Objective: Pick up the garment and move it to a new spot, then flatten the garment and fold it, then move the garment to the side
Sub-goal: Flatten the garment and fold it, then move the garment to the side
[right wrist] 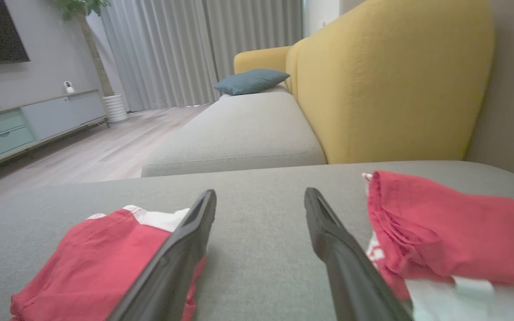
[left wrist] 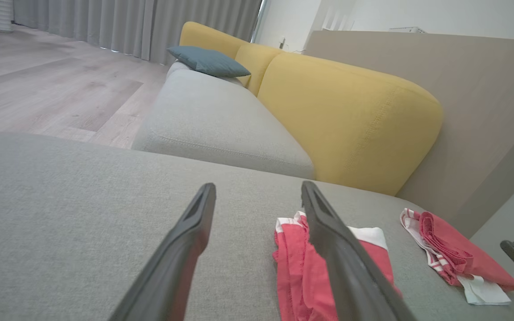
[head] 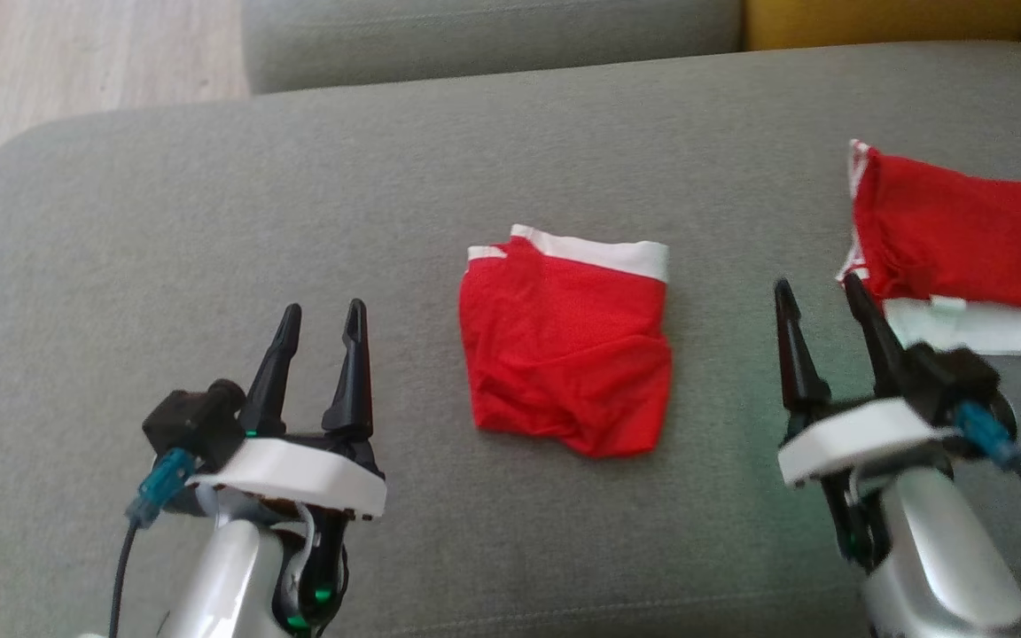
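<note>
A red garment (head: 564, 346) with a white waistband lies folded in the middle of the grey sofa cushion (head: 165, 221); it also shows in the left wrist view (left wrist: 292, 258) and the right wrist view (right wrist: 92, 263). A second red garment (head: 962, 239) with white trim lies bunched at the right, seen too as a red garment (left wrist: 453, 254) and close up as a red garment (right wrist: 444, 232). My right gripper (head: 819, 288) (right wrist: 260, 194) is open and empty, fingertips just left of that second garment's near corner. My left gripper (head: 324, 310) (left wrist: 257, 187) is open and empty, left of the folded garment.
Behind the cushion stand another grey seat (left wrist: 221, 116) and a yellow sofa back (left wrist: 350, 120) with a blue pillow (left wrist: 208, 61). Wooden floor (head: 50, 53) lies beyond the cushion's far left edge. A bare stretch of cushion separates the two garments.
</note>
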Tool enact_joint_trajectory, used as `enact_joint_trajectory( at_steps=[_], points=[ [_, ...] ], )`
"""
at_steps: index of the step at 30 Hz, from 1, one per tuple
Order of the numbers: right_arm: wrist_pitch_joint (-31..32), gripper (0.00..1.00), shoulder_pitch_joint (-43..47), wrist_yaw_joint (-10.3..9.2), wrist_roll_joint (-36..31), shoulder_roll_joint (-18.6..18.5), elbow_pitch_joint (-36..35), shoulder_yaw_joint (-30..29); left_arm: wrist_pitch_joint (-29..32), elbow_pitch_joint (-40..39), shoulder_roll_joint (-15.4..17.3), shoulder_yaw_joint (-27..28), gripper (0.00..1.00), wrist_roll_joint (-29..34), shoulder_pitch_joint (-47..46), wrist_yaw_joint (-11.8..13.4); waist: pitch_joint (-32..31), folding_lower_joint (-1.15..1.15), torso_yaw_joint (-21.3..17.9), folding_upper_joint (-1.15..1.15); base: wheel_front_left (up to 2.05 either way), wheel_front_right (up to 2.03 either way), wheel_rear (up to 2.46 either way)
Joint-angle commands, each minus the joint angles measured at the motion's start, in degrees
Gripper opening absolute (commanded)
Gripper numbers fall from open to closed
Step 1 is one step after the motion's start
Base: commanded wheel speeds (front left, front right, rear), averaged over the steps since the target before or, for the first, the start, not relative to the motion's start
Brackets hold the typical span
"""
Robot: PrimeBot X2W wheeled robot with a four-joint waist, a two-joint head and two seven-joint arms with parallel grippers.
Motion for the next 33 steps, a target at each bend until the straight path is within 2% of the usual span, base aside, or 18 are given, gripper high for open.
enact_joint_trajectory(
  at_steps=[1,8,18,27,33],
  points=[
    [-0.4,1.00,0.1,0.39,-0.5,0.8,-2.6,1.0,-0.7,-2.1,0.2,1.9,1.00,0.8,-1.2,-0.3,-0.7,0.00,-1.0,0.00,0.00,0.00,0.00],
    [-0.4,1.00,4.9,0.39,0.0,1.3,-5.8,0.7,-0.7,-1.8,0.2,2.0,1.00,1.4,0.9,-0.9,-1.3,0.00,-2.7,0.00,0.00,0.00,0.00],
    [-0.4,1.00,6.0,0.39,1.6,1.3,-6.8,1.4,-0.7,-1.6,0.2,2.5,1.00,2.0,1.8,-1.5,-1.5,0.00,-3.2,0.00,0.00,0.00,0.00],
    [-0.4,1.00,6.1,0.39,1.7,1.3,-7.1,1.0,-0.7,-1.7,0.2,2.4,1.00,2.1,1.6,-1.5,-1.2,0.00,-2.8,0.00,0.00,0.00,0.00],
    [0.2,1.00,5.3,0.39,1.8,1.3,-6.2,1.4,-0.7,-1.8,0.2,1.3,1.00,1.9,0.6,-1.4,0.3,0.00,-1.0,0.00,0.00,0.00,0.00]
  ],
)
